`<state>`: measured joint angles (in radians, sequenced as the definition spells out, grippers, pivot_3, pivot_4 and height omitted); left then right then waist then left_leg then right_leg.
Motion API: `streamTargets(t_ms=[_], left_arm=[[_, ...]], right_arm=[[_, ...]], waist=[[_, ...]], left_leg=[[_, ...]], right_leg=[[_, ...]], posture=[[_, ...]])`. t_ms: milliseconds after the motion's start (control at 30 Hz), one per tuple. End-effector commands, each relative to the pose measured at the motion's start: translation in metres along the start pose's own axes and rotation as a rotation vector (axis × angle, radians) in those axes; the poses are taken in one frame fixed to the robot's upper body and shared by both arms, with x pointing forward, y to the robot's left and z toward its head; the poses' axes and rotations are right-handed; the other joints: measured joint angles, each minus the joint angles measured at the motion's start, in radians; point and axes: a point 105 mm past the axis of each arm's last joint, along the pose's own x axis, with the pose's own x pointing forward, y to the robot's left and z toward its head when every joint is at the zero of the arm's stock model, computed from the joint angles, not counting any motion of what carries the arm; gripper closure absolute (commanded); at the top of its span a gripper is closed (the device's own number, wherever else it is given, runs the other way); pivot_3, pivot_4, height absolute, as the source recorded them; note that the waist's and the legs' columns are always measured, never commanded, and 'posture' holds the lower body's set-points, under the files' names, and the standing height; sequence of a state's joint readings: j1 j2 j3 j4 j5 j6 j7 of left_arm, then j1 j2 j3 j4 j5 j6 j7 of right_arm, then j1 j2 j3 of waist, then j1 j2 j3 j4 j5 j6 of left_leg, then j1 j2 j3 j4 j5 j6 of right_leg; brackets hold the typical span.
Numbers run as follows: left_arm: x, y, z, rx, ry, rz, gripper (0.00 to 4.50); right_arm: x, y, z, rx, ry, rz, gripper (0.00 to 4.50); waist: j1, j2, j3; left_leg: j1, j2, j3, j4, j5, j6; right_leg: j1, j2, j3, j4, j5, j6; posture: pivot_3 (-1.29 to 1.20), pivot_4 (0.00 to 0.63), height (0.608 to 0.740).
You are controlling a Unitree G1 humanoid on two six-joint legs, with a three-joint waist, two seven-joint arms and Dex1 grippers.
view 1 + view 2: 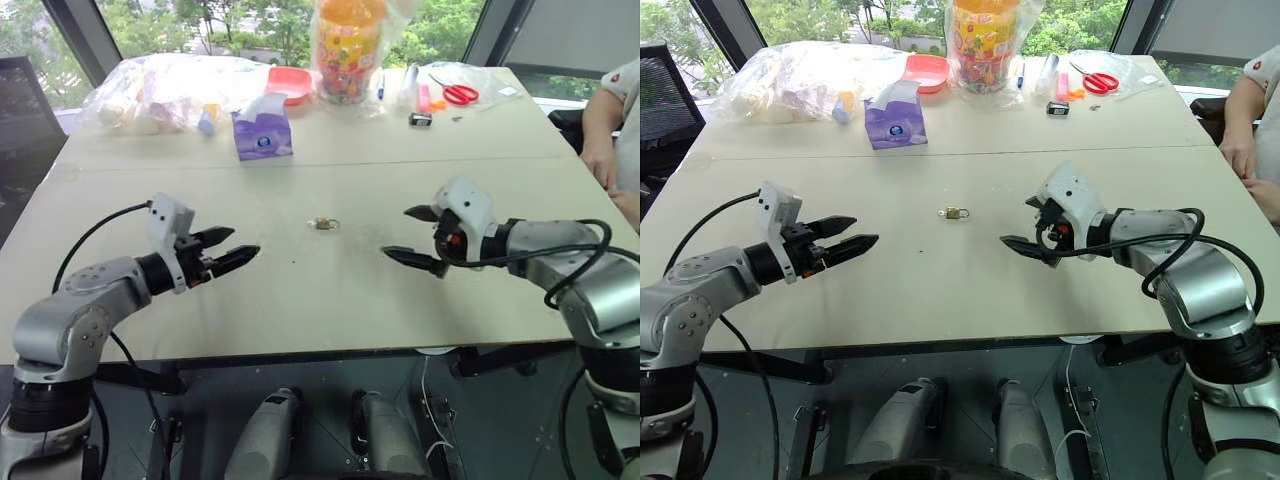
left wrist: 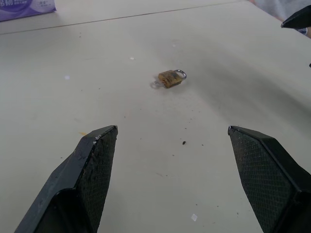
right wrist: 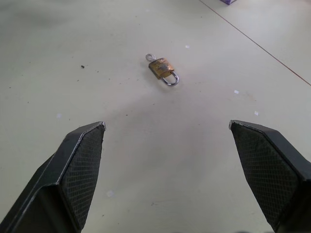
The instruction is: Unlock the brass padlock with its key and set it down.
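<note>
With the brass padlock (image 1: 322,223) lying flat on the bare tabletop (image 1: 300,300) between the left claw (image 1: 228,247) and right claw (image 1: 412,236), both wide and empty, the right one should descend slowly, pinching its body squarely.

An office or meeting room is suggested by a long table (image 1: 300,280), large windows (image 1: 200,20) and scissors (image 1: 458,93).

Brass padlock (image 1: 323,223) lies on the table (image 1: 300,290) (between both claws, apart).
</note>
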<state>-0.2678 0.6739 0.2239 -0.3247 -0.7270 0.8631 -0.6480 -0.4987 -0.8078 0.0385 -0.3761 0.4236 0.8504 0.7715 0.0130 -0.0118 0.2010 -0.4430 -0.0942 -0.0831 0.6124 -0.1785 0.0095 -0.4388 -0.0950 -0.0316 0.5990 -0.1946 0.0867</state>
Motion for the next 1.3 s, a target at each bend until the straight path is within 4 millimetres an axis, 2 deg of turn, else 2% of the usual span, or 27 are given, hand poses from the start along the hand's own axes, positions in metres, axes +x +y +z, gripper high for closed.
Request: streamTargets(t_ms=[33,233,533,767,933,1133,1300], left_arm=[[0.001,0.004,0.014,0.058,-0.04,0.017,0.73],[0.005,-0.007,0.009,0.038,-0.033,-0.032,0.73],[0.006,-0.003,0.011,0.053,-0.029,-0.029,0.73],[0.009,-0.009,0.011,0.095,0.001,-0.087,0.73],[0.008,0.007,0.031,0.211,0.028,-0.105,0.73],[-0.007,-0.004,0.036,0.312,0.127,-0.224,0.73],[-0.014,-0.004,0.035,0.323,0.125,-0.192,0.73]], right_arm=[[0.002,-0.004,0.014,-0.05,-0.037,-0.006,0.21],[0.005,-0.003,0.013,-0.055,-0.036,-0.006,0.21],[0.006,-0.005,0.01,-0.056,-0.027,-0.017,0.21],[0.013,-0.01,0.011,-0.06,-0.016,-0.019,0.21],[0.053,-0.01,0.022,-0.082,0.01,0.065,0.21],[0.115,-0.012,0.028,-0.087,0.068,0.156,0.21],[0.155,-0.013,0.031,-0.133,0.065,0.152,0.21]], waist=[[0.0,0.0,0.0],[0.0,0.0,0.0],[0.0,0.0,0.0],[-0.001,0.0,0.0],[-0.009,0.0,0.0],[-0.03,0.0,0.0],[-0.034,0.0,0.0]], left_leg=[[0.0,0.0,0.0,0.0,0.0,0.0],[0.0,0.0,0.0,0.0,0.0,0.0],[0.0,0.0,0.0,0.001,0.0,0.0],[0.0,0.0,0.001,0.002,0.001,0.001],[0.001,0.003,0.002,0.002,0.002,-0.001],[0.002,0.004,0.002,0.001,0.003,-0.002],[0.002,0.004,0.002,-0.001,0.004,-0.004]], right_leg=[[0.0,0.0,0.0,0.0,0.0,0.0],[0.0,0.0,0.0,0.0,0.0,0.0],[0.0,0.0,0.0,0.002,0.001,0.0],[0.0,0.0,0.001,0.002,0.001,0.0],[-0.001,0.004,0.001,0.003,0.003,-0.004],[-0.001,0.008,0.001,0.002,0.005,-0.004],[-0.003,0.009,0.002,0.003,0.007,-0.001]], posture=[[0.0,0.15,0.74],[0.0,0.15,0.74],[0.0,0.15,0.74],[0.0,0.15,0.74],[0.0,0.15,0.74],[0.0,0.15,0.74],[0.0,0.15,0.74]])
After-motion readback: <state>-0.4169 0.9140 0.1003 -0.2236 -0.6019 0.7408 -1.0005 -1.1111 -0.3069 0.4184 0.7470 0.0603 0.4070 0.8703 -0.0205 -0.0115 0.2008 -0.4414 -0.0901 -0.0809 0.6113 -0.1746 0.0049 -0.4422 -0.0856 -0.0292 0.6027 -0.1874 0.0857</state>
